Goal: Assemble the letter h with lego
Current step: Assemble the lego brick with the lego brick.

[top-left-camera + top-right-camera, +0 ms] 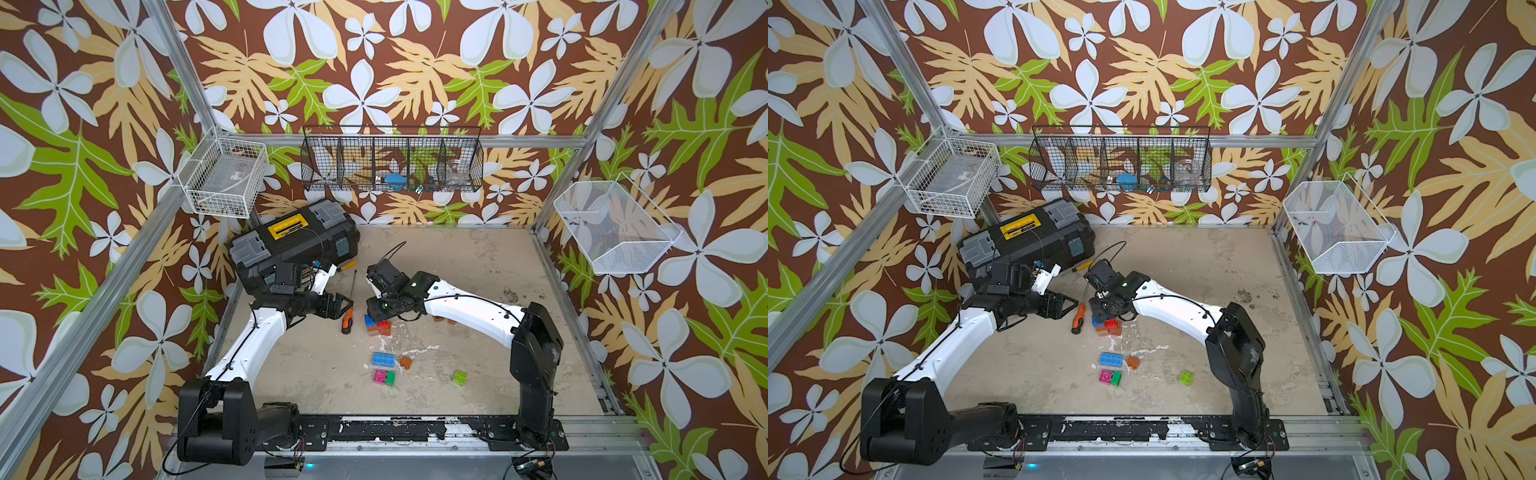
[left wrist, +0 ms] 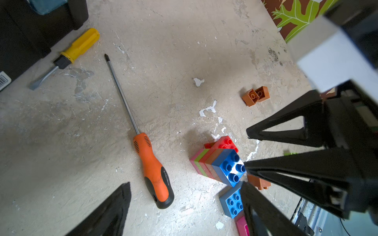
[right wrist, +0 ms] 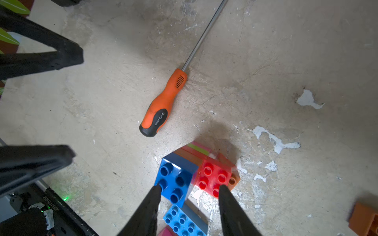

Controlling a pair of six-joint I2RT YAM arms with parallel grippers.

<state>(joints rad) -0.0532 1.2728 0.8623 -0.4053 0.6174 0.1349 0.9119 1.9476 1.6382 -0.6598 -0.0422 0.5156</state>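
Screwdriver with yellow handle (flat blade) shows whole only in left wrist view; left gripper wide, right gripper part-open over the letter h.

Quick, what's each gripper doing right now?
Left gripper: wide open, empty.
Right gripper: partly open, tips at the top of the lego stack, nothing visibly gripped.

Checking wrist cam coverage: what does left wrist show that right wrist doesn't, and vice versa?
Left wrist only: yellow-handled screwdriver beside the black toolbox, the tip of the orange-handled screwdriver, the whole of a pair of orange-brown bricks apart from the brick stack.
Right wrist only: a green light on black hardware by the left gripper.
Both: that orange handle, the brick stack with blue and red tops, the long blue brick beside it, the right gripper, fingers apart on both grippers.
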